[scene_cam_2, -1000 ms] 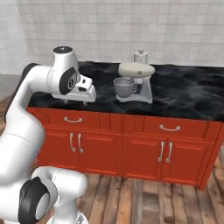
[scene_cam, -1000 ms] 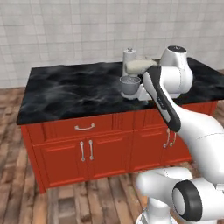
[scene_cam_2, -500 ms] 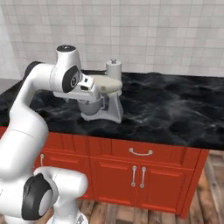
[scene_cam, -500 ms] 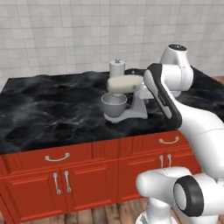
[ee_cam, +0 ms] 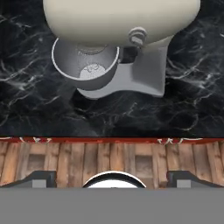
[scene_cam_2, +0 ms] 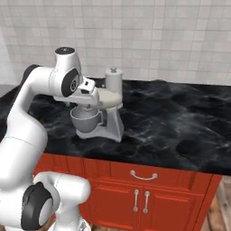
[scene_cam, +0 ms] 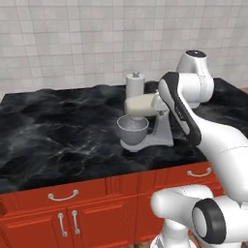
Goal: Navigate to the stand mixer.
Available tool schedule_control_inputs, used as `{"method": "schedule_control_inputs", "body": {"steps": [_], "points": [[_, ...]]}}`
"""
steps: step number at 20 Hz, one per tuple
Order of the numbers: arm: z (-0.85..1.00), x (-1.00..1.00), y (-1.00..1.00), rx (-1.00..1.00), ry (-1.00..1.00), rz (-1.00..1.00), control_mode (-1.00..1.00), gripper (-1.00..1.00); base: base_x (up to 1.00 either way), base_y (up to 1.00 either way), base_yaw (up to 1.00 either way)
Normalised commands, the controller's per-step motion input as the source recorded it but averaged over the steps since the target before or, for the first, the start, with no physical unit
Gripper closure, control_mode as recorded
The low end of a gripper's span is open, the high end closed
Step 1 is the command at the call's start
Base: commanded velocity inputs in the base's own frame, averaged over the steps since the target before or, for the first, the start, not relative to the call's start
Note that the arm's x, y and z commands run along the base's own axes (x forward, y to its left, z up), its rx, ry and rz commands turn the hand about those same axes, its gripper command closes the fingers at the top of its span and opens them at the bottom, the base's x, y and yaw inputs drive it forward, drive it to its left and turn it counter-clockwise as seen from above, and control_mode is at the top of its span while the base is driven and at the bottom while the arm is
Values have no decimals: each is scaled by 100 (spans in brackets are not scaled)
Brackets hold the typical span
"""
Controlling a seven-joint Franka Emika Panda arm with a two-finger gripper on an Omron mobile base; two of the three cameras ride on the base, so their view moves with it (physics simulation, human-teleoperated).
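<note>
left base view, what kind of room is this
It looks like a kitchen: a black marble counter on red cabinets, a tiled wall behind, and a stand mixer beside a canister.

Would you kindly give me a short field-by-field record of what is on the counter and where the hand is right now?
target: cream-headed stand mixer with silver-grey metal bowl, upright on the black marble counter
behind target: whitish cylinder canister with knobbed lid, near the tiled wall
counter base: red cabinets with metal handles
hand: raised at the counter's front edge, facing the mixer; fingers apart, holding nothing
bowl: under the mixer head, looks empty
</note>
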Motion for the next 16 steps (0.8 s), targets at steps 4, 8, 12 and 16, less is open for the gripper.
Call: {"method": "schedule_control_inputs", "body": {"steps": [4, 8, 12, 16], "points": [[0, 0, 0, 0, 0, 0, 100, -100, 73, 0, 0], [0, 0, 0, 0, 0, 0, 100, -100, 22, 0, 1], [0, 0, 0, 0, 0, 0, 100, -100, 2, 0, 0], [0, 0, 0, 0, 0, 0, 100, -100, 42, 0, 0]]}}
